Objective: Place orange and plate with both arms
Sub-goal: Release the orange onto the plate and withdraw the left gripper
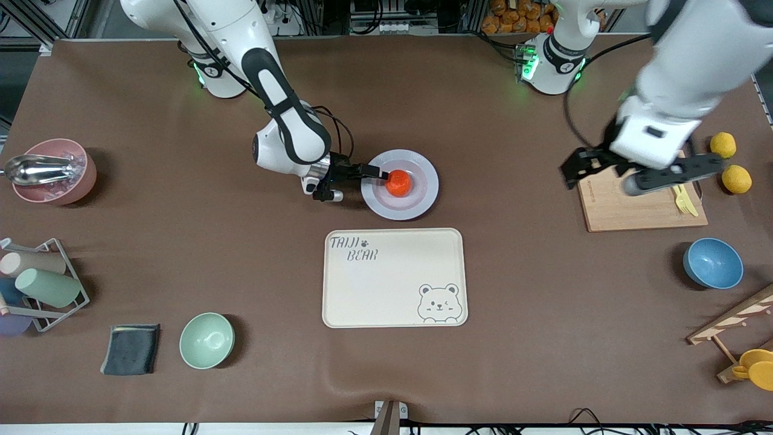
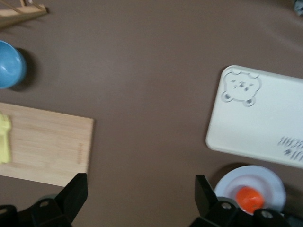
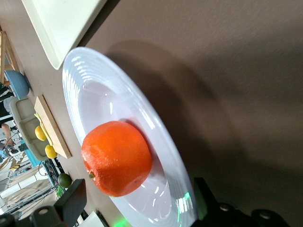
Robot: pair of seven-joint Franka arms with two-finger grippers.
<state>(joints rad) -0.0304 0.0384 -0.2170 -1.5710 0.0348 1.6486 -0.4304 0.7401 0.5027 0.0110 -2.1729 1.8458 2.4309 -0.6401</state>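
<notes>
The orange [image 1: 398, 183] sits in the middle of the white-lavender plate [image 1: 423, 166], which lies on the table just farther from the camera than the cream bear tray. My right gripper [image 1: 377, 174] lies low at the plate's edge on the right arm's side. It is open, with the plate's rim [image 3: 94, 71] between its fingers and the orange [image 3: 116, 158] just ahead. My left gripper [image 1: 640, 172] is open and empty in the air over the wooden cutting board. Its wrist view shows the plate [image 2: 270, 179] and the orange [image 2: 249, 198] farther off.
The cream bear tray [image 1: 395, 278] lies mid-table. A cutting board [image 1: 640, 211] with a yellow fork, two lemons [image 1: 723, 145] and a blue bowl [image 1: 712, 263] lie toward the left arm's end. A pink bowl [image 1: 54, 172], a cup rack [image 1: 36, 290], a cloth [image 1: 130, 349] and a green bowl [image 1: 206, 340] lie toward the right arm's end.
</notes>
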